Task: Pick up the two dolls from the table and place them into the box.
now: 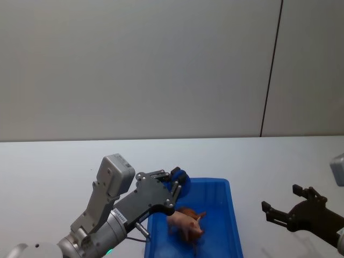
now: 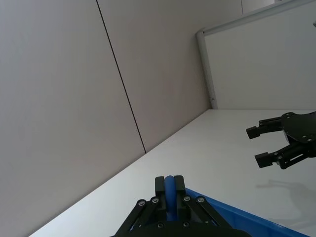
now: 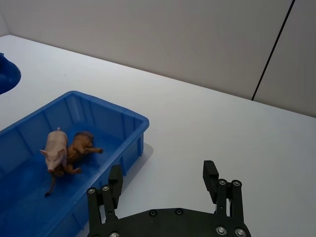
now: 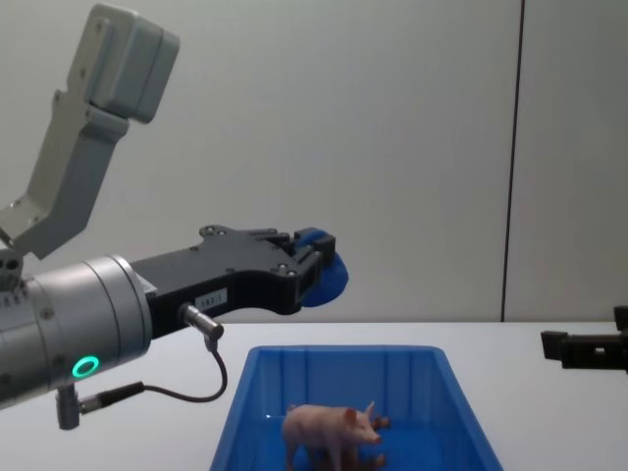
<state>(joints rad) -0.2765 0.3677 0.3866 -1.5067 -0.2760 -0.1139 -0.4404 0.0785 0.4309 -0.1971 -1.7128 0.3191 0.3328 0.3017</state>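
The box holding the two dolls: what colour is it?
Bright blue box, clearest in the right wrist view.

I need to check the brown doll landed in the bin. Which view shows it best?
The right wrist view: the brown doll lies in the bin beside the pig. Head view shows it partly; chest view barely, behind the pig.

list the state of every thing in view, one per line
pink pig: inside the box, against the brown animal
brown animal: inside the box, beside the pig
box: on the table, open-topped
small blue object: held between the left gripper's fingers, in the air above the box
left gripper: shut on the small blue object
right gripper: open, holding nothing, to the right of the box
table: bears the box
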